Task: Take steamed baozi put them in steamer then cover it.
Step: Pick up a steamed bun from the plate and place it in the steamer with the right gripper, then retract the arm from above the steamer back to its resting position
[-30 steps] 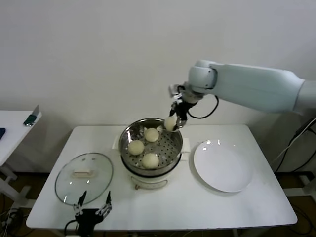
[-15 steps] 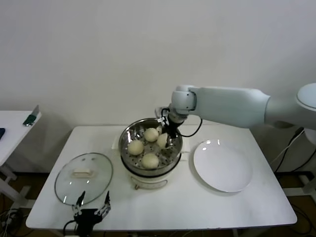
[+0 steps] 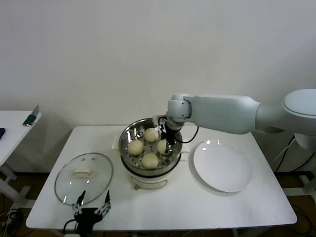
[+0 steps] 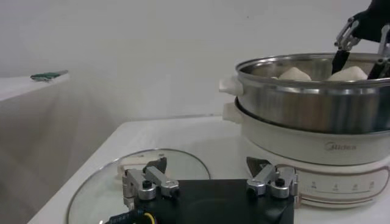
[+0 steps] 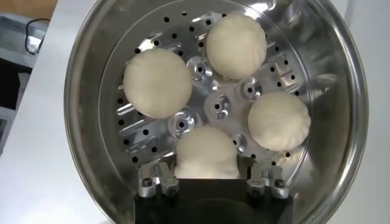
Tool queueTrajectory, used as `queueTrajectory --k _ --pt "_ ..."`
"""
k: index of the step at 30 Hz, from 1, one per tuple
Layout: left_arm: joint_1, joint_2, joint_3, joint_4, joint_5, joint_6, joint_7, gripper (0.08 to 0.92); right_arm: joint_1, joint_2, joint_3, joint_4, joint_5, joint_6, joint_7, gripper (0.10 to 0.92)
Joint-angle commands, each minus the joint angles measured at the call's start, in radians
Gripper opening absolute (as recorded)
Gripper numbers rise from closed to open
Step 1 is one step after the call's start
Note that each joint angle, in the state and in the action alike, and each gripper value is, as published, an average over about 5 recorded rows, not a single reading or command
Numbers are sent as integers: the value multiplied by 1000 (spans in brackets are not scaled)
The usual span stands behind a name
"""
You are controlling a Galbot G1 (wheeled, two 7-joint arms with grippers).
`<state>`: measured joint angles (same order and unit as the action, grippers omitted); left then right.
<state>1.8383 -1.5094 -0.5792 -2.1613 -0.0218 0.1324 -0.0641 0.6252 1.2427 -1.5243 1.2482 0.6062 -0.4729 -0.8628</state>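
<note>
The steamer [image 3: 126,136] stands mid-table on its white base. Three baozi [image 3: 151,134] [image 3: 136,146] [image 3: 150,160] lie on its perforated bottom. My right gripper [image 3: 166,146] reaches down into the steamer and is opening around the fourth baozi [image 5: 206,152], which sits low at the bottom, beside the other buns [image 5: 157,82]. The cover [image 3: 84,177] lies flat on the table to the left of the steamer, with its cream handle [image 3: 82,173] up. My left gripper [image 3: 95,197] is open and empty at the table's front edge, just in front of the cover [image 4: 97,195].
An empty white plate [image 3: 222,166] lies to the right of the steamer. A second white table [image 3: 12,131] with small items stands at far left. The steamer's wall [image 4: 311,103] rises to the right of my left gripper [image 4: 207,163].
My right arm has come down from above the steamer's far rim into the pot, carrying the fourth baozi down among the other three. The left arm has not moved.
</note>
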Motion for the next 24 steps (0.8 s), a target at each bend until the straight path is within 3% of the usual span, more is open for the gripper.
queueTrajectory --k 1,7,12,17,24 --pt "1 2 -1 -8 -2 6 1 823 9 -15 37 -7 11 46 -39 762" --pt "4 9 -2 -22 -3 12 8 823 20 -113 176 -31 119 36 -5 821" --pt "-6 18 -7 -26 10 16 3 823 -119 -234 481 -22 297 21 331 823" --pt "-40 27 -19 -10 48 -4 2 823 -285 -361 718 60 289 66 581 823" --pt "-88 34 -31 5 20 -36 10 823 -744 -598 1135 241 151 145 668 823"
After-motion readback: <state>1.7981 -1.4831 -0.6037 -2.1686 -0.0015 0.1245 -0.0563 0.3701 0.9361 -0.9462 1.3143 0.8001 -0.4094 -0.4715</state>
